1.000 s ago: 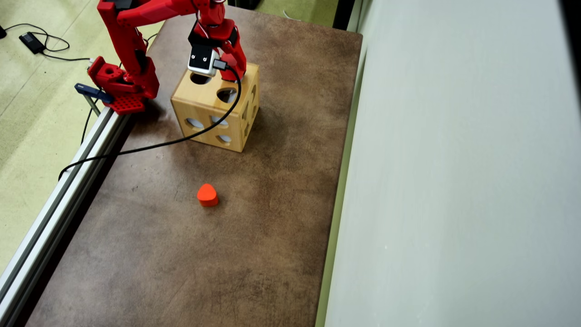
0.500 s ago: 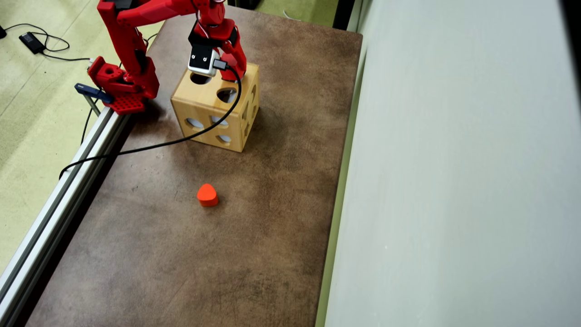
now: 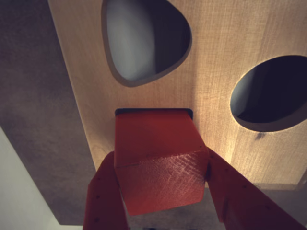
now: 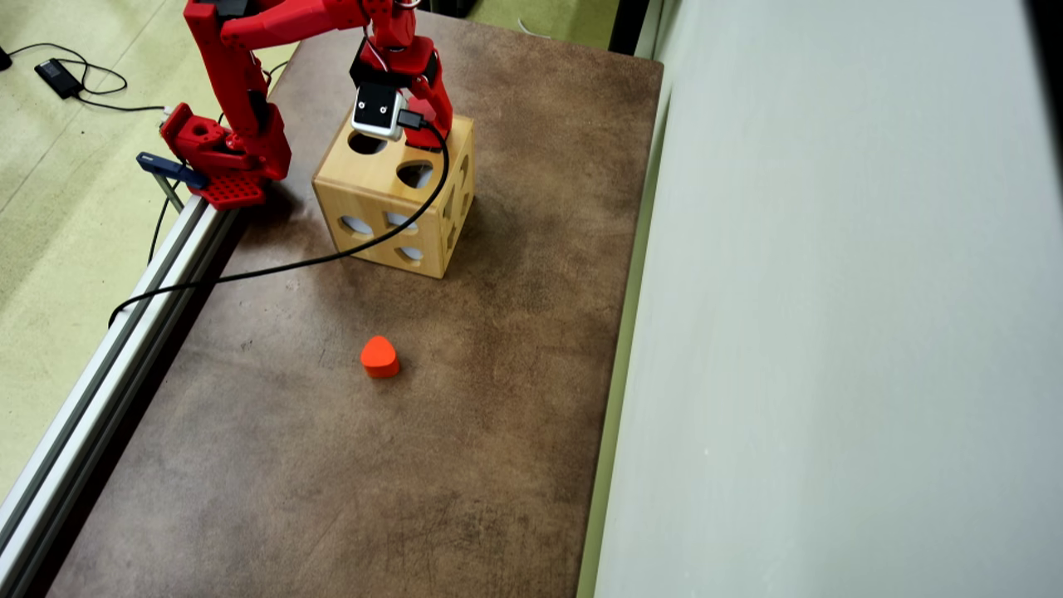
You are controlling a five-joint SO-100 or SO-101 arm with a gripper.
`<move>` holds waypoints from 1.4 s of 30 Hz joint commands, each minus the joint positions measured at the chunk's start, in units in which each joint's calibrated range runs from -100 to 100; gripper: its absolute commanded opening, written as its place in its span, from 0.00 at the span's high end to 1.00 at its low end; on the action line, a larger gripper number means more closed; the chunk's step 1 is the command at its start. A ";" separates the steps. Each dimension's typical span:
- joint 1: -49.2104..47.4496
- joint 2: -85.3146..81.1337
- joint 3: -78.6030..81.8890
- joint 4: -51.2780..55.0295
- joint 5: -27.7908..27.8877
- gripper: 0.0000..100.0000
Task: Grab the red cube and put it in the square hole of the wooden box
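Observation:
In the wrist view the red cube (image 3: 158, 163) is clamped between my red gripper's (image 3: 161, 158) two fingers. Its far end sits at the square hole (image 3: 120, 111) in the top of the wooden box (image 3: 216, 57); only the hole's dark rim shows around the cube. In the overhead view the gripper (image 4: 419, 133) hangs over the far edge of the box top (image 4: 378, 195), and the cube is hidden under the wrist and its camera.
The box top also has a rounded-triangle hole (image 3: 144, 38) and a round hole (image 3: 273, 91). An orange-red rounded block (image 4: 379, 357) lies on the brown table in front of the box. The arm base (image 4: 224, 158) and a metal rail (image 4: 108, 357) line the left edge; a pale wall (image 4: 830, 332) runs along the right.

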 commanded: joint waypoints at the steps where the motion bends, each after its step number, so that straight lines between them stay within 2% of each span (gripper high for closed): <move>1: 0.40 -0.89 1.16 0.75 0.49 0.97; 25: -0.12 -4.03 1.34 0.67 0.54 0.96; 28: -0.12 -4.37 1.43 0.91 0.68 0.89; 36: 0.48 -6.33 1.43 0.91 0.10 0.55; 38: 0.48 -9.05 1.43 0.91 0.10 0.50; 42: 0.48 -12.19 1.43 0.83 0.10 0.50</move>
